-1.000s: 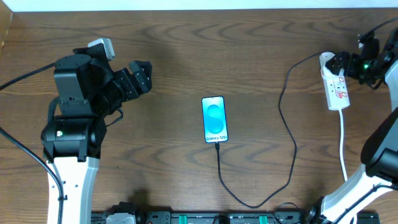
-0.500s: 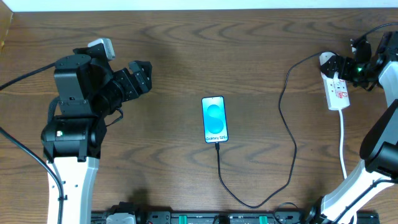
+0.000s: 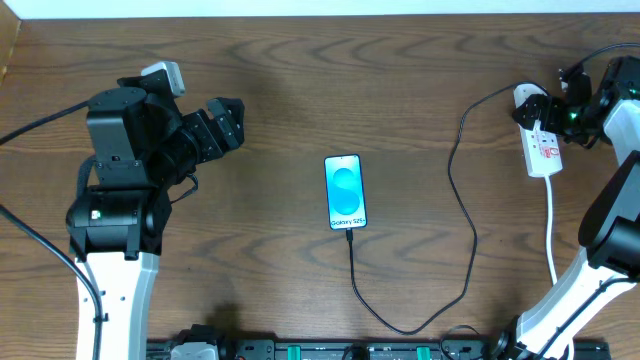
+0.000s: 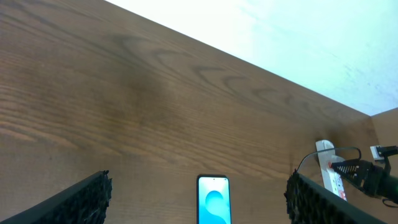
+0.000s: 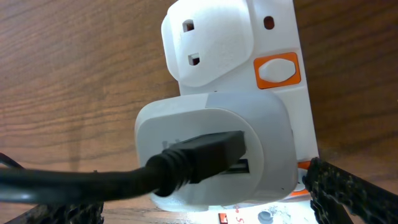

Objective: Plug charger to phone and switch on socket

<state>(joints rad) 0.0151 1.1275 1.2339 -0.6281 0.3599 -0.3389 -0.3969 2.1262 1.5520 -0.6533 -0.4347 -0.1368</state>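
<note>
The phone (image 3: 345, 192) lies flat mid-table with its blue screen lit; it also shows in the left wrist view (image 4: 213, 202). The charger (image 3: 351, 260) is plugged into the phone's near end, loops right and runs up to the socket (image 3: 545, 150) at the far right. My right gripper (image 3: 546, 108) hovers over the socket's far end. In the right wrist view the right gripper (image 5: 205, 208) is open, its fingers either side of a white adapter (image 5: 211, 143) that holds the charger's black plug (image 5: 199, 155). An orange switch (image 5: 278, 70) sits beside it. My left gripper (image 3: 228, 120) is open and empty, far left of the phone.
The socket's white cord (image 3: 551, 230) runs toward the table's front edge at the right. The left arm's base (image 3: 115, 220) stands at the left. A dark rail (image 3: 330, 350) lies along the front edge. The table's far edge (image 4: 249, 59) meets a white surface.
My right gripper has shifted slightly left over the socket's far end. The phone, charger and left arm have not moved.
</note>
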